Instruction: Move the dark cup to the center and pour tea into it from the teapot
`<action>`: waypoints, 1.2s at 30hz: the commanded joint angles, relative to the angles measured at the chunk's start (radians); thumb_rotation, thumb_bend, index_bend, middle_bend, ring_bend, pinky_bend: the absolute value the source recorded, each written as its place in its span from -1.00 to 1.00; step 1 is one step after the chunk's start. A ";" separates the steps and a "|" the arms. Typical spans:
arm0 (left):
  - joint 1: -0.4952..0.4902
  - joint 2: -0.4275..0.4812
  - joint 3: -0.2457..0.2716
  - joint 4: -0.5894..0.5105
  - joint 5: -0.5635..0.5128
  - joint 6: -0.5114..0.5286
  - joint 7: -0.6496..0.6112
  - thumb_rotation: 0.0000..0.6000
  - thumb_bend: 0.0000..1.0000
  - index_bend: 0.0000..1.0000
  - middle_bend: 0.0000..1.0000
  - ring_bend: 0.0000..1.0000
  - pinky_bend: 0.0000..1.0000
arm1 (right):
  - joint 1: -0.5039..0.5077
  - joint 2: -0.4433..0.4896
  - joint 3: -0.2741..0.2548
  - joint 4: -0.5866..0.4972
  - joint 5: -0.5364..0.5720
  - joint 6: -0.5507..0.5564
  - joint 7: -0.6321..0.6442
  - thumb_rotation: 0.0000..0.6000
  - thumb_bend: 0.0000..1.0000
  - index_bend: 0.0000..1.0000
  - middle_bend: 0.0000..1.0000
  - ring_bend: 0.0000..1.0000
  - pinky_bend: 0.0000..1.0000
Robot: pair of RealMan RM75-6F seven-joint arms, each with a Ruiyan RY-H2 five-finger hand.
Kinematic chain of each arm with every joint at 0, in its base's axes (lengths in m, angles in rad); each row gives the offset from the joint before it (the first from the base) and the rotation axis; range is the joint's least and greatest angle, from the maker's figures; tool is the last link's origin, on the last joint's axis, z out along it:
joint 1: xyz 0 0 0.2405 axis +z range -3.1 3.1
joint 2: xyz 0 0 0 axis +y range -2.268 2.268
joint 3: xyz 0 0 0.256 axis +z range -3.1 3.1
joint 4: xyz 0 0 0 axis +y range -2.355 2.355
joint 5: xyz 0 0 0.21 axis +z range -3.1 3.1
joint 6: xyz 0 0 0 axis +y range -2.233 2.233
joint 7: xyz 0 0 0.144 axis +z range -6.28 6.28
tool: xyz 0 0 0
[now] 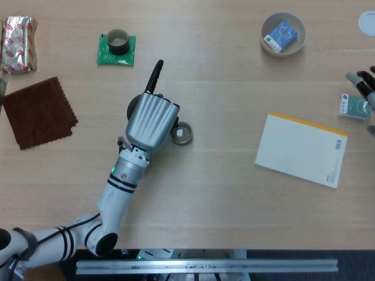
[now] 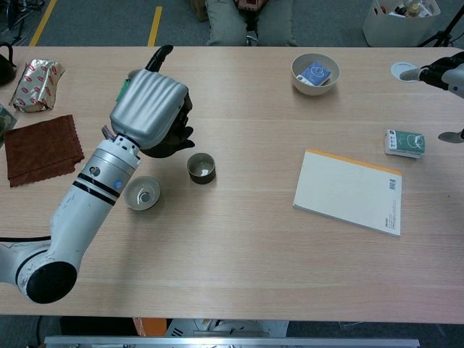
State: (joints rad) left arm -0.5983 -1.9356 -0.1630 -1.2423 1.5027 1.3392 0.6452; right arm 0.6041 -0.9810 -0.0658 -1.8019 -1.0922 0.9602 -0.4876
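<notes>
Here the left hand (image 2: 150,110) grips a dark object beside the dark cup (image 2: 201,167), while a bowl (image 2: 315,72) holds a blue packet (image 2: 317,72)

The left hand (image 2: 149,109) blocks whatever sits beneath its palm, so a grip can't be judged, and it overlaps the dark cup (image 1: 181,133) at the rim. The right hand (image 1: 366,88) is sliced by the frame edge, fingers only.
</notes>
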 commanded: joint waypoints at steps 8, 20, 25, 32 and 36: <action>-0.006 -0.014 0.017 0.014 0.021 0.004 0.026 1.00 -0.55 0.93 1.00 0.67 -0.89 | -0.016 0.005 0.009 0.006 -0.017 -0.004 0.018 1.00 -0.61 -1.00 -0.79 -1.00 -1.00; -0.009 -0.024 0.026 0.041 0.039 0.007 0.034 1.00 -0.55 0.93 1.00 0.67 -0.89 | -0.030 0.008 0.019 0.014 -0.034 -0.015 0.037 1.00 -0.61 -1.00 -0.79 -1.00 -1.00; -0.010 -0.026 0.028 0.047 0.045 0.007 0.037 1.00 -0.55 0.93 1.00 0.67 -0.89 | -0.033 0.009 0.023 0.016 -0.038 -0.019 0.041 1.00 -0.61 -1.00 -0.79 -1.00 -1.00; -0.013 -0.023 0.027 0.052 0.048 0.004 0.038 1.00 -0.55 0.92 1.00 0.67 -0.89 | -0.037 0.008 0.029 0.020 -0.041 -0.025 0.043 1.00 -0.61 -1.00 -0.79 -1.00 -1.00; -0.014 -0.021 0.026 0.057 0.051 0.003 0.036 1.00 -0.55 0.92 1.00 0.67 -0.89 | -0.039 0.007 0.032 0.021 -0.041 -0.027 0.043 1.00 -0.61 -1.00 -0.79 -1.00 -1.00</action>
State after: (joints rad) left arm -0.6122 -1.9572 -0.1368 -1.1860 1.5528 1.3423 0.6818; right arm 0.5654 -0.9735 -0.0341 -1.7810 -1.1332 0.9331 -0.4441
